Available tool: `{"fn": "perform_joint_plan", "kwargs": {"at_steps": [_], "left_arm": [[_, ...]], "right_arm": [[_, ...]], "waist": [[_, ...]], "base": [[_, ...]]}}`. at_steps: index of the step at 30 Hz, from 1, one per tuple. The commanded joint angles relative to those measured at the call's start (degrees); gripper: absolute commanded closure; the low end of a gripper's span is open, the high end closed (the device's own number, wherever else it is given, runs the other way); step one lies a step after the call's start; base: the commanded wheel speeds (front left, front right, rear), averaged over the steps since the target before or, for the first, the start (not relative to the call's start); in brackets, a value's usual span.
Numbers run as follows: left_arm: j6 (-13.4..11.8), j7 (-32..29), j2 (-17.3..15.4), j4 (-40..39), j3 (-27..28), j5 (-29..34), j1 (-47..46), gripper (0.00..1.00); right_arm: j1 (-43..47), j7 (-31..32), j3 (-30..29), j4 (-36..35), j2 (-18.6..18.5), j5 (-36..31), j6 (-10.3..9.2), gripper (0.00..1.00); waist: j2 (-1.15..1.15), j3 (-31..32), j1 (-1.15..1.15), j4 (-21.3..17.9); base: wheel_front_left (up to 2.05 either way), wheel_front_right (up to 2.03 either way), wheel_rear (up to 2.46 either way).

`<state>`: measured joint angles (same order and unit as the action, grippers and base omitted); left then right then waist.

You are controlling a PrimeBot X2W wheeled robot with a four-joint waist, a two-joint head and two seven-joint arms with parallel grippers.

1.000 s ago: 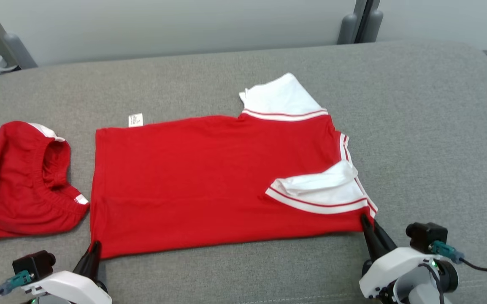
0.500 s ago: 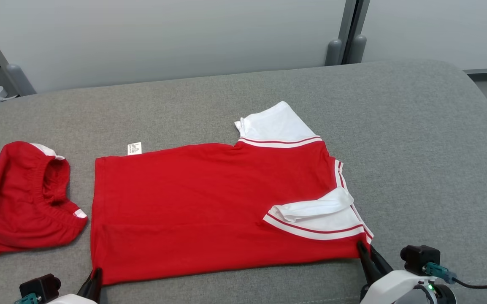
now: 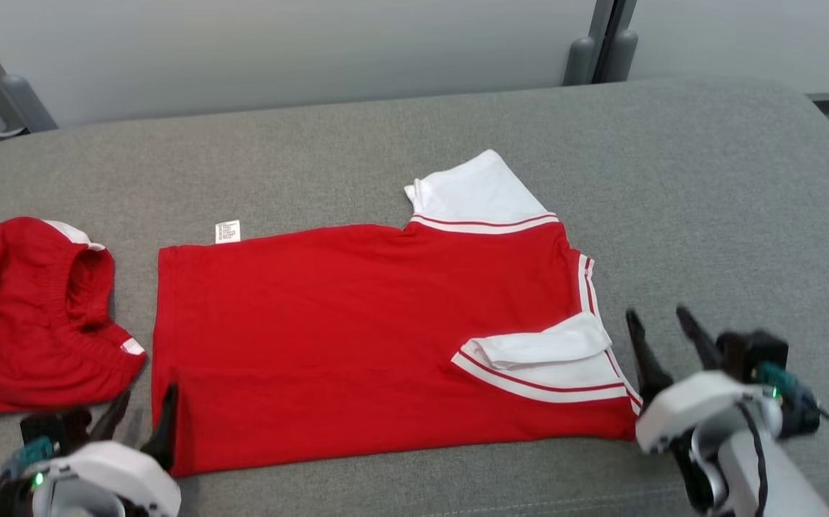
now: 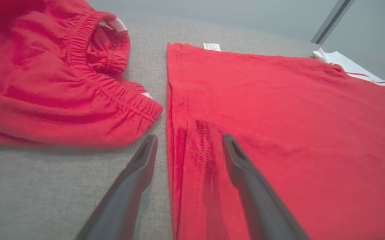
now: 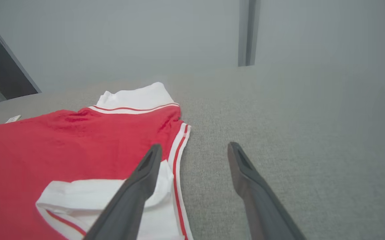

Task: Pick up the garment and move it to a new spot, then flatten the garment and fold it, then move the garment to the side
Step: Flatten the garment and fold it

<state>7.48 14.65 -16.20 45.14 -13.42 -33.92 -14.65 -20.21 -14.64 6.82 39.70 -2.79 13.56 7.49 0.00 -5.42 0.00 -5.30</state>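
shirt lies flat just beside the shorts, left hand spread over its shorts-side hem, right hand spread off its far side, both empty; flattening seems done, folding needs fresh grips.

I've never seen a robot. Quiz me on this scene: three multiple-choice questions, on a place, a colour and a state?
1. Relative to the shirt, the shorts lie: A) on top B) on the robot's left C) on the robot's right.
2. The sleeves are: A) blue B) all red C) white, red-striped.
3. Both pairs of jaws are: A) open, empty B) shut on the shirt C) shut on the shorts.
Answers: B, they sit beside its hem; C, both sleeves show it; A, each pair gapes, empty.
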Motion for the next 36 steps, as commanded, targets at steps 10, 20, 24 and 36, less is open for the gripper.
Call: {"fn": "perform_joint_plan", "kwargs": {"at_steps": [10, 20, 24, 36], "left_arm": [[0.0, 0.1, -10.0, -6.1, -7.8, -6.6, -14.3, 0.00], [0.0, -3.9, -23.3, -8.6, -16.0, -18.5, -24.4, 0.00], [0.0, -4.6, -27.3, -9.0, -19.0, -21.6, -26.2, 0.00], [0.0, -2.6, -30.3, -7.5, -25.1, -27.4, -28.8, 0.05]], "right_arm": [[-15.6, -0.4, 6.3, -4.6, -0.1, -1.3, 0.00, 0.00], [-17.7, -0.4, 14.3, -12.9, -0.1, 3.0, 0.00, 0.00], [-16.3, -0.4, 16.4, -17.4, -0.1, 3.6, 0.00, 0.00], [-15.3, -0.4, 16.9, -21.9, -0.1, 2.5, 0.00, 0.00]], "waist": [[0.00, -9.7, 0.00, -2.4], [0.00, -19.7, 0.00, -6.5], [0.00, -22.0, 0.00, -7.9], [0.00, -23.5, 0.00, -8.0]], "base": [[0.00, 0.00, 0.00], [0.00, 0.00, 0.00], [0.00, 0.00, 0.00], [0.00, 0.00, 0.00]]}}
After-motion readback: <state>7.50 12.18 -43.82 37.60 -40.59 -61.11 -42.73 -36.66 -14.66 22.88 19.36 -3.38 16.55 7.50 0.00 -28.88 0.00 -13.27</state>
